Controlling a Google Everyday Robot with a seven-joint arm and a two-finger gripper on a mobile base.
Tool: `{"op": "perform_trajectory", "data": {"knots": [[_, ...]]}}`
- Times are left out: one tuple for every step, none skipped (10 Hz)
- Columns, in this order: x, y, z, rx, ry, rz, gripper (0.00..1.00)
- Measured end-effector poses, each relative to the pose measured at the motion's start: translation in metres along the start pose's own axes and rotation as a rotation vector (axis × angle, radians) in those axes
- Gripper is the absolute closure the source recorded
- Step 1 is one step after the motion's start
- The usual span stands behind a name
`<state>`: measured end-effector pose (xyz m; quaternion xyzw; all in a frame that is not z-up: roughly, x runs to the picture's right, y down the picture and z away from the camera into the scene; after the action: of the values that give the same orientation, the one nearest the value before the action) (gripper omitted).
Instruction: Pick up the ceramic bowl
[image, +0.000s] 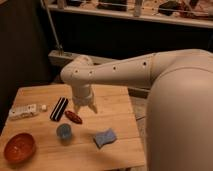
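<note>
bowl (19, 147) is seen near-left on the worktop (112, 100), well apart from the end effector (85, 107), spread open and empty. probably stiff, slick, breakable, so the rim should be pinched.

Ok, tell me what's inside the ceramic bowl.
Nothing shows inside the ceramic bowl, only its orange interior; the near rim hides a sliver. The gripper hangs near the red oval object.

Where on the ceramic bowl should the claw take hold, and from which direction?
Probably pinch the rim of the ceramic bowl on the side nearest the claw, coming down from above, one finger inside: it sits upright, shallow and open-topped. The claw hangs open above the table, beside the dark red oval.
</note>
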<state>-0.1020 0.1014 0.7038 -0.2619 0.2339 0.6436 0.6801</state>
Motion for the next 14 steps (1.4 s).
{"op": "perform_trajectory", "data": {"knots": [[0.000, 0.000, 0.000, -0.001, 0.000, 0.000, 0.35], [0.000, 0.004, -0.003, -0.011, -0.008, -0.014, 0.35], [0.001, 0.013, -0.005, -0.020, -0.020, -0.042, 0.35], [0.003, 0.021, -0.007, -0.024, -0.028, -0.068, 0.35], [0.006, 0.034, -0.008, -0.025, -0.033, -0.101, 0.35], [0.013, 0.051, -0.008, -0.017, -0.041, -0.154, 0.35], [0.023, 0.068, -0.006, 0.001, -0.044, -0.207, 0.35], [0.034, 0.083, -0.004, 0.022, -0.047, -0.256, 0.35], [0.044, 0.096, -0.002, 0.039, -0.052, -0.301, 0.35], [0.065, 0.123, 0.002, 0.060, -0.060, -0.388, 0.35], [0.080, 0.141, 0.004, 0.065, -0.071, -0.452, 0.35], [0.093, 0.159, 0.006, 0.055, -0.085, -0.511, 0.35], [0.104, 0.177, 0.009, 0.043, -0.105, -0.571, 0.35], [0.112, 0.188, 0.012, 0.034, -0.119, -0.613, 0.35]]}}
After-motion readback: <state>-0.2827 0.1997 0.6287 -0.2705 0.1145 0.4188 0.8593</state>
